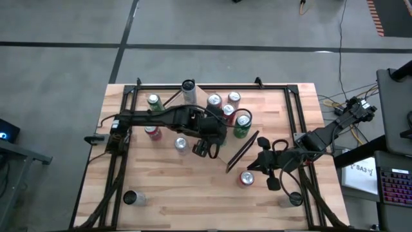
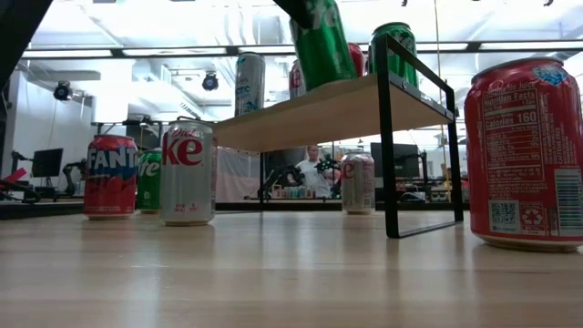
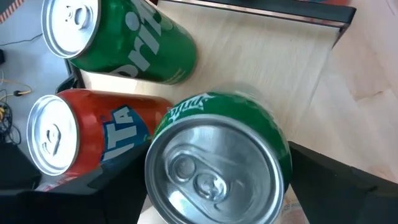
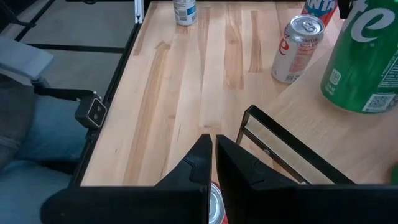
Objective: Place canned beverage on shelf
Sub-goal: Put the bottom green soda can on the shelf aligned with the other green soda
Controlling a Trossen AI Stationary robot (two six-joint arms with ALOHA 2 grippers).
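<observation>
The shelf [image 2: 328,114], a small light-wood board on black end frames, stands mid-table with four more cans on it: a green one [image 3: 118,37], a red one [image 3: 81,134], another red one [image 1: 233,98] and a tall pale one. My left gripper [image 1: 230,131] reaches over it from the left and is shut on a green Sprite can [image 3: 214,168], which tilts above the board [image 2: 323,41]. My right gripper [image 4: 213,152] is shut and touches nothing. It hovers right of the shelf, above a red can [image 1: 246,178] that stands on the table. My left gripper has the green can between its two fingers [image 3: 336,186], one on each side of the wall just below the top rim [image 3: 283,155]. The fingers slant down from the table's left. The can leans, with its lower end [image 2: 342,80] at the shelf board.
On the table left of the shelf stand a Diet Coke can [image 2: 187,173], a red Fanta can [image 2: 111,176] and a green can [image 1: 153,102]. Two more cans [image 1: 131,198] [image 1: 293,198] stand at the near corners. A black rail [image 1: 212,85] frames the tabletop.
</observation>
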